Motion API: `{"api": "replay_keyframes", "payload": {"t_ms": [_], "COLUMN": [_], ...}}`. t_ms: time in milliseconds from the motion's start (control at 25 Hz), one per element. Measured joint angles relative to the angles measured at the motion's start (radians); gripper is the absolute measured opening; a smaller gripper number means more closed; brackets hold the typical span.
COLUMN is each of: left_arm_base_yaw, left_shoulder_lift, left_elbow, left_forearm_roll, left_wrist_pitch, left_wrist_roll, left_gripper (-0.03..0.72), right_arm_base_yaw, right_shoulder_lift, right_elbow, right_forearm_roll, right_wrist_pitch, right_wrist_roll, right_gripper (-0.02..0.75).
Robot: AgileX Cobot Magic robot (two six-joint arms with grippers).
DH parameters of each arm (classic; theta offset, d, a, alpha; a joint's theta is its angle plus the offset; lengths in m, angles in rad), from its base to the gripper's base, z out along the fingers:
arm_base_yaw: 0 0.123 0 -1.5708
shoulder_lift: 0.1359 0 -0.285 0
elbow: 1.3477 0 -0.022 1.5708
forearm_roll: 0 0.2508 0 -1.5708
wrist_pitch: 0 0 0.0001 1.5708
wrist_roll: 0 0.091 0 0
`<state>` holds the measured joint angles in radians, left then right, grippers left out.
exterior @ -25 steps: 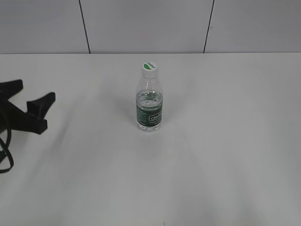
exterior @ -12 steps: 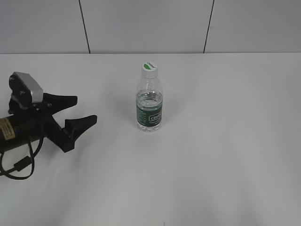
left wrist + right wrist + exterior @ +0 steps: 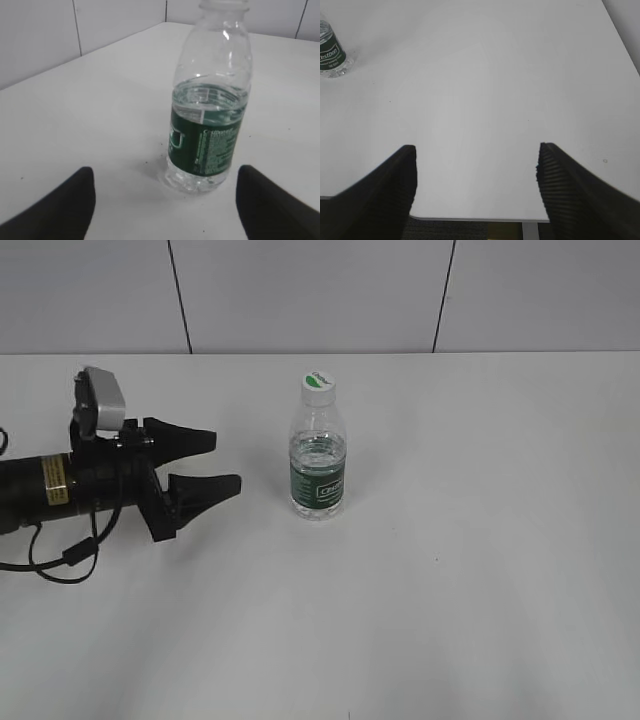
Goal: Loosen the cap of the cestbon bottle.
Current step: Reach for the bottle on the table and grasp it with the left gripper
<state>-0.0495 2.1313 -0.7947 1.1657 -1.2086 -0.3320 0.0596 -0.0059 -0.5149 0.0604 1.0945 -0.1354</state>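
Your bottle (image 3: 318, 462) stands upright near the middle of the white table (image 3: 480, 540), with its white cap (image 3: 318, 384) on. The cap carries a green leaf mark beside lettering too small to read. On the dark green label, the exterior view shows a white boxed logo you cannot quite make out; the right wrist view catches the word "Cestbon" on the bottle (image 3: 331, 54) at the far left corner of its frame. The left wrist view shows the bottle (image 3: 210, 110) close up, with fine white print running down the label, unreadable, and water up to just above the label; the cap is cut off at the top there.

Your left claw (image 3: 218, 462) is spread wide, lying low to the left of the bottle, tips pointing at it, near but not touching. Your right claw (image 3: 475, 165) is also spread wide over bare table, well apart from the bottle; the exterior view does not show it.
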Motion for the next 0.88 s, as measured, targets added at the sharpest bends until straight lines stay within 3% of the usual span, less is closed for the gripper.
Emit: {"api": "replay_keyframes", "payload": {"t_ms": [200,360,880], "left_arm_base_yaw": [-0.033,-0.065,-0.176], "left_shoulder_lift": [0.080,0.122,0.192], "left_elbow": [-0.079,-0.169,-0.336], "left_forearm_roll": [0.074,0.115,0.141], "left_wrist_pitch": [0.001,0.001,0.001], "left_wrist_roll": [-0.020,-0.113,-0.179], "left_gripper": [0.527,0.546,0.585], "right_arm_base_yaw": [0.000,0.000,0.000], "right_shoulder_lift": [0.000,0.000,0.000], "right_elbow": [0.000,0.000,0.000], "right_forearm_roll": [0.000,0.000,0.000], "right_wrist_pitch": [0.000,0.000,0.000], "right_wrist_roll": [0.001,0.001,0.001], "right_gripper": [0.569,0.569,0.569]}}
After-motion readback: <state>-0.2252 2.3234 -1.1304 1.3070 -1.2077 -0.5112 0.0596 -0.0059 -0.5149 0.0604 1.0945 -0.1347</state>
